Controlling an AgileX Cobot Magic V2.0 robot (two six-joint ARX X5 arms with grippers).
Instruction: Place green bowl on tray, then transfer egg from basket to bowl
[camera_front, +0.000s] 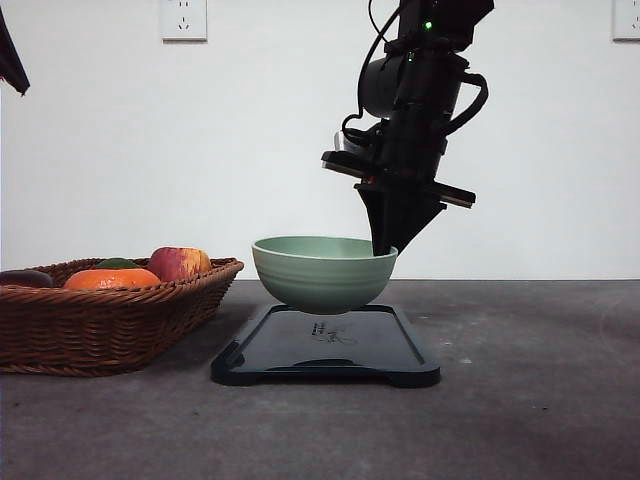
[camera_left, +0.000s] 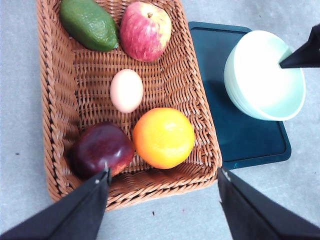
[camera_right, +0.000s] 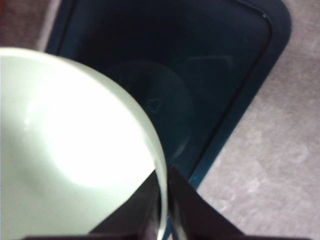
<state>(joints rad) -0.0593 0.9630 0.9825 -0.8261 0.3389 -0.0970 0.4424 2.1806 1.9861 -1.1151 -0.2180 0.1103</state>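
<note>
Dark glossy rectangular tray (camera_front: 385, 358) nearest me; my right gripper (camera_front: 383, 247) pinches the pale sage-green glazed bowl (camera_front: 320, 272) by its rim, hovering just above it. Left gripper (camera_left: 162, 187) gapes over the brown wicker basket (camera_left: 55, 100).

The right arm reaches down from above, its wrist vertical and the right gripper (camera_front: 384, 247) pointing at the table, fingers clamped on the rim of the green bowl (camera_front: 322, 272), one inside and one outside. The left gripper (camera_left: 162, 200) hangs high, jaws spread wide and empty.
</note>
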